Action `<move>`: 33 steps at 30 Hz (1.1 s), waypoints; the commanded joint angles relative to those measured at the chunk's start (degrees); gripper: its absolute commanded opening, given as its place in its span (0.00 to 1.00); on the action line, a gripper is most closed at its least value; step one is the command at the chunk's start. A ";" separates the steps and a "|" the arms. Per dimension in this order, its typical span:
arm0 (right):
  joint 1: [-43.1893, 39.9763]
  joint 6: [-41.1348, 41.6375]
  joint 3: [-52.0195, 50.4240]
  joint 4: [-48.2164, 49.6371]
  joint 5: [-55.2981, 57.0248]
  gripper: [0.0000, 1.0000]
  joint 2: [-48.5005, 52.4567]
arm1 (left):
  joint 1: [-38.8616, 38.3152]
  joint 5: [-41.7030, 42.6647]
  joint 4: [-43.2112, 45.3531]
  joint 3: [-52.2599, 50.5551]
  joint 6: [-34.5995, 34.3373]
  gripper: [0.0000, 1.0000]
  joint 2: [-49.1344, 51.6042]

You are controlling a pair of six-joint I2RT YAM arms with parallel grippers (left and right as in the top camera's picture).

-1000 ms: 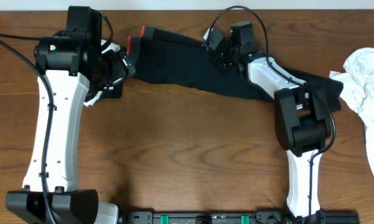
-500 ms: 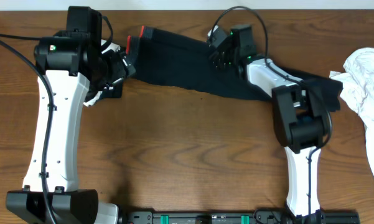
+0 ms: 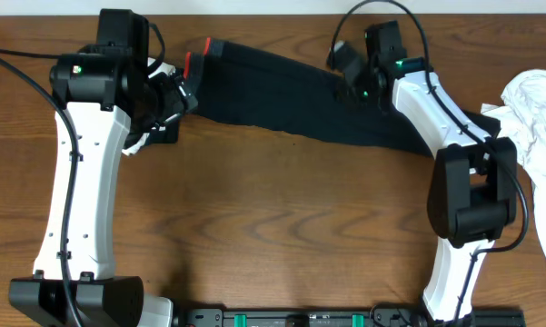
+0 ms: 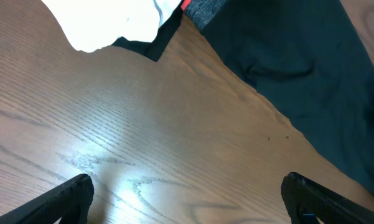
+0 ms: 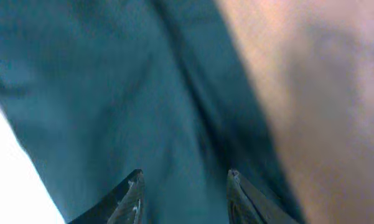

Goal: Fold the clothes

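Note:
The clothes are long black pants [image 3: 282, 95] stretched across the far side of the table, with the grey, red-edged waistband [image 3: 198, 56] at the left. My left gripper [image 3: 180, 98] hovers beside the waistband, wide open over bare wood [image 4: 187, 205], with the pants' edge [image 4: 299, 74] ahead of it. My right gripper [image 3: 352, 80] hangs over the middle of the pants. Its fingers [image 5: 134, 193] stand apart above the dark fabric [image 5: 112, 74] with nothing pinched between them. That view is blurred. A crumpled white garment [image 3: 536, 118] lies at the right edge.
A white patch [image 4: 112, 22] with a black fabric corner [image 4: 146, 48] under it shows at the top left of the left wrist view. Both arm bases stand at the near table edge [image 3: 300, 318]. Brown wood [image 3: 273, 218] lies between the arms.
The right arm has swung to the right along the pants, and its jaws, shut a second ago, now stand apart. The left arm and the pants have not moved.

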 commanded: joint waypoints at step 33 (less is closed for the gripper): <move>-3.41 -6.56 -0.31 2.93 -3.87 0.37 5.40 | 0.09 -0.48 -0.26 0.68 0.11 0.98 0.04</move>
